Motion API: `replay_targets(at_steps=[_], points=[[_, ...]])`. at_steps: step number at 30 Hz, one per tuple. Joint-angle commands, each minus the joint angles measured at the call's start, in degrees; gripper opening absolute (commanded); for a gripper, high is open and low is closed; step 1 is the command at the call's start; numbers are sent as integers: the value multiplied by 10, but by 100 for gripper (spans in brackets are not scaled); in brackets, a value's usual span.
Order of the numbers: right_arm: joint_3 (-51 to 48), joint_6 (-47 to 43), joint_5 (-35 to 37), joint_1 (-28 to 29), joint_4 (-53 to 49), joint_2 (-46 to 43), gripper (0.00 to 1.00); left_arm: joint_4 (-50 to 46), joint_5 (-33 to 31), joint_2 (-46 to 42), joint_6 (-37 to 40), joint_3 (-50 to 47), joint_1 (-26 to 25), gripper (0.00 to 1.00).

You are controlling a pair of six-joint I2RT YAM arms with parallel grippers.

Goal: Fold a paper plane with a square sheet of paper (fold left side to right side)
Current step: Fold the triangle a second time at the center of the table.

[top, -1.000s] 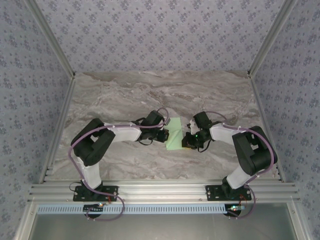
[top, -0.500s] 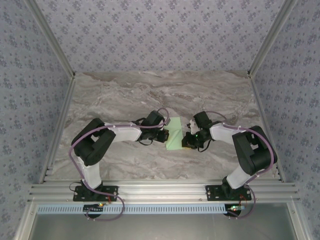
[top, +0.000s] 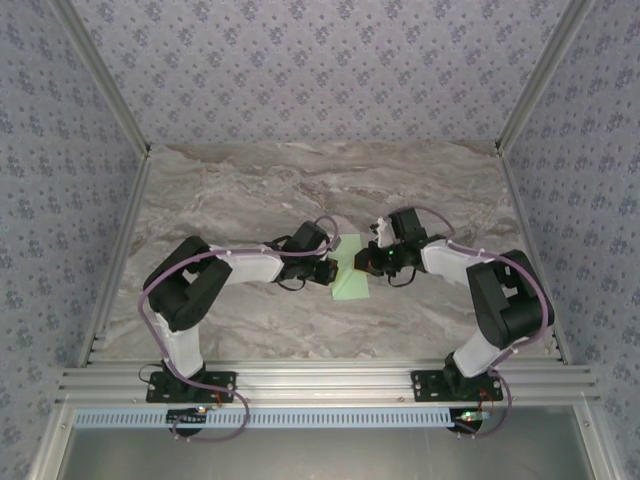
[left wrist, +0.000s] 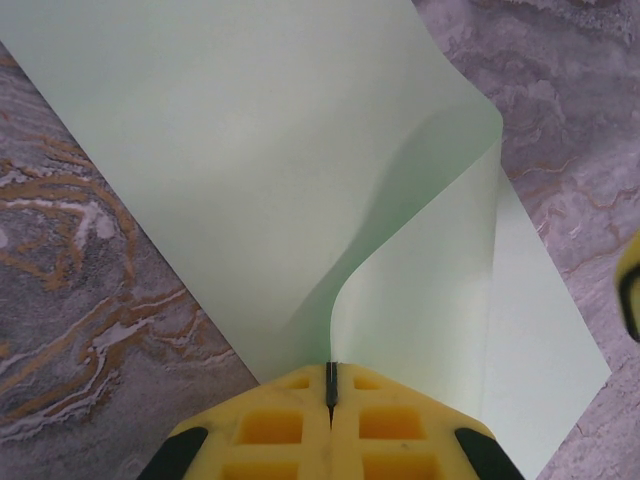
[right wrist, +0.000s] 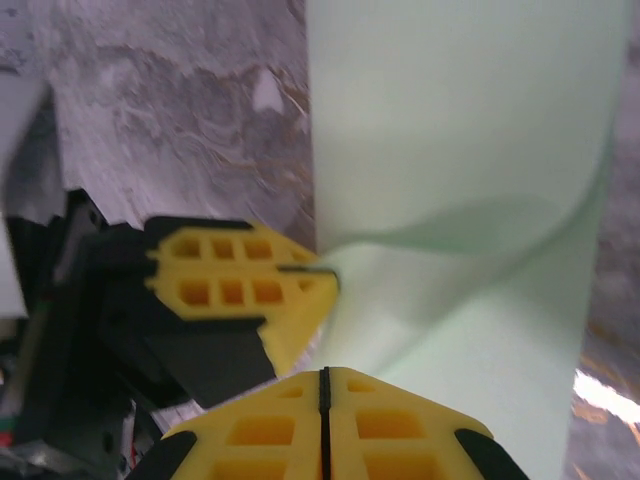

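Folding left over right
Square sheet of paper (top: 351,277) at table (top: 250,190) centre; left gripper (left wrist: 330,372) jaws clamped on its curled 9 o'clock edge; right gripper (right wrist: 322,378) jaws together at 3 o'clock; align edges before creasing.

High rear view looking down on table (top: 250,180), wrist views close-up, both sharing the sheet (left wrist: 250,150)

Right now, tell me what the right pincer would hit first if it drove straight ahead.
Probably the paper: its lifted fold rises just ahead of the shut right pincer. The left pincer, clamped on that fold, sits close beside the line, and depth is unclear.
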Motion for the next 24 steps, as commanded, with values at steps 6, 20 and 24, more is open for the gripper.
replay_targets(at_steps=[6,20,24], points=[[47,14,-4,24,24,63,6,-13,-3,10,12,9,-1,3],[46,-25,41,28,-12,100,6,-18,-6,11,14,12,-3,3],[43,-37,57,27,-26,100,6,-20,-6,10,14,12,-2,3]])
